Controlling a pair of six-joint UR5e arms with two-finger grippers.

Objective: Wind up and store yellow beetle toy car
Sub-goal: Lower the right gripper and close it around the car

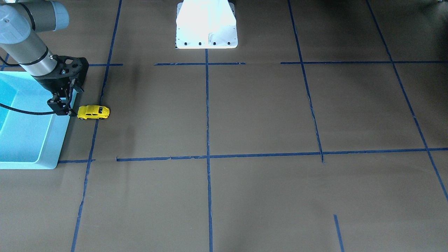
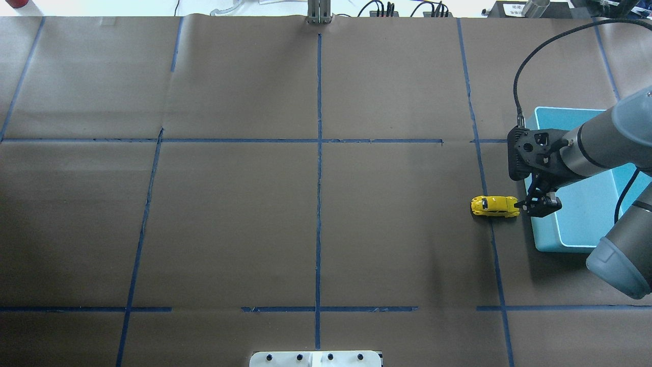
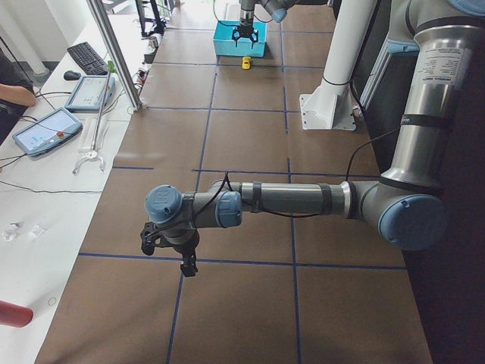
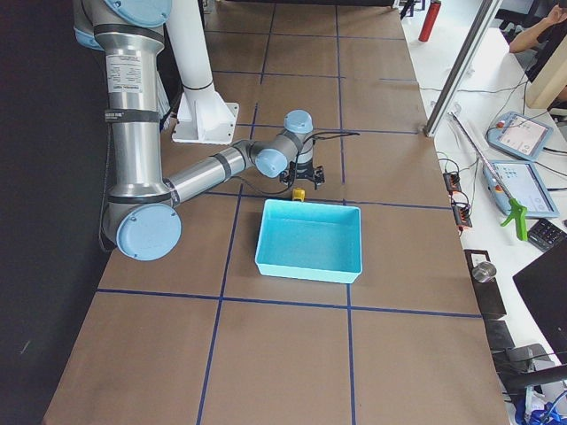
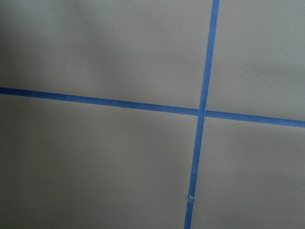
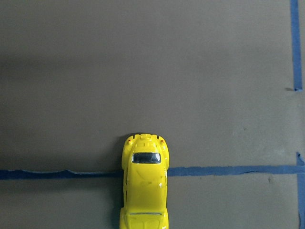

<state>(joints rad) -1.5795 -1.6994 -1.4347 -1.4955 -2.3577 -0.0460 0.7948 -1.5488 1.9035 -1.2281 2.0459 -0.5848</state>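
In the front-facing view we are seeing the car [image 1: 93, 112] sitting on its wheels on the tabletop [image 1: 245, 112], just beside the bin [image 1: 49, 147] and outside it. The right gripper [image 1: 66, 109] is reaching down at the car's bin-side end. In the overhead view its tips are still well above the car. They are wide open and are not pinching the car. In the left side view the left gripper [image 3: 178, 254] is hanging over bare tabletop, well apart from the car, and we cannot tell its opening. In the right side view the car is showing tiny between gripper and bin. The left wrist view is showing only tape lines [image 5: 205, 57]. In the right wrist view the car is lying across a tape line at the bottom edge, with no fingers showing. We are judging it light, hard and glossy, so slippery on its rounded shell and quick to roll. Gripping low across the flat sides between the wheels is looking safest.
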